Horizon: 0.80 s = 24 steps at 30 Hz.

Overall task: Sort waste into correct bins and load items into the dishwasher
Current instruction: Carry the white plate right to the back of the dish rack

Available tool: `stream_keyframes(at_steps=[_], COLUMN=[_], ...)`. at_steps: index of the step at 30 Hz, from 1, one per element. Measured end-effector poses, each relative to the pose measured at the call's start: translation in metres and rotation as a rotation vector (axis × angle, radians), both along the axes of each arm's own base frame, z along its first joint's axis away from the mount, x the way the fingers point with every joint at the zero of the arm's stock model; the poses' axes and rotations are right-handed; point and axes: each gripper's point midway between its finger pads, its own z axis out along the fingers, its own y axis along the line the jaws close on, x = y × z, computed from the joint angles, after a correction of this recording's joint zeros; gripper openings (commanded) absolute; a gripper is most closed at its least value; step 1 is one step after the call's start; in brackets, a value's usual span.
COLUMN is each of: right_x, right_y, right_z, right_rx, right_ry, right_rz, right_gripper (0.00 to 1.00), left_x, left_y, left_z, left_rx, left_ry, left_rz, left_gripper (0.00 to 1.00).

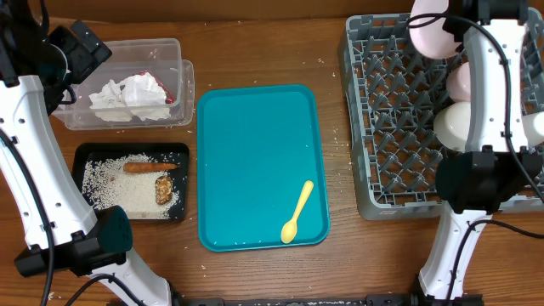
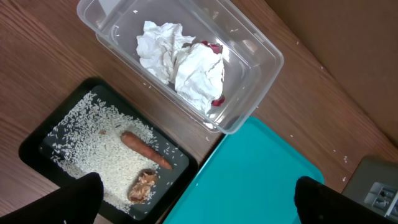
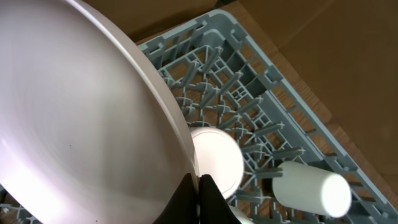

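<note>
Plate point(image 3: 81, 124) rim sits pinched between right fingers point(image 3: 214, 204).

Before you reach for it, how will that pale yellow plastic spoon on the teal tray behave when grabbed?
The pale yellow plastic spoon looks thin and light, so probably stiff yet easily flicked. It lies flat on the smooth teal tray, so it may skid when nudged.

Teal tray point(image 1: 255, 153), pale yellow spoon point(image 1: 297, 212), grey grid-patterned dish rack point(image 1: 395, 127), black tray point(image 1: 85, 157).
</note>
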Motion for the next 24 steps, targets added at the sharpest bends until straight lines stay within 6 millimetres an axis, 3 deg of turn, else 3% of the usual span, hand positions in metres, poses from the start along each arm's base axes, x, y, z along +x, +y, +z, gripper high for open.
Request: stream_keyframes(at_steps=[9, 24], right_x=[0.007, 0.011], right_y=[0.004, 0.003], right_z=[-0.035, -0.033], right_rx=[-0.037, -0.074], right_ry=[0.086, 0.108], right_rz=[0.054, 0.104], right_gripper=[0.04, 0.04], left_x=[0.0, 0.0], left_y=[0.0, 0.0], left_z=[0.0, 0.0], left_rx=[0.0, 0.0], left_ry=[0.0, 0.0], left_rz=[0.0, 0.0], left_gripper=[1.0, 1.0])
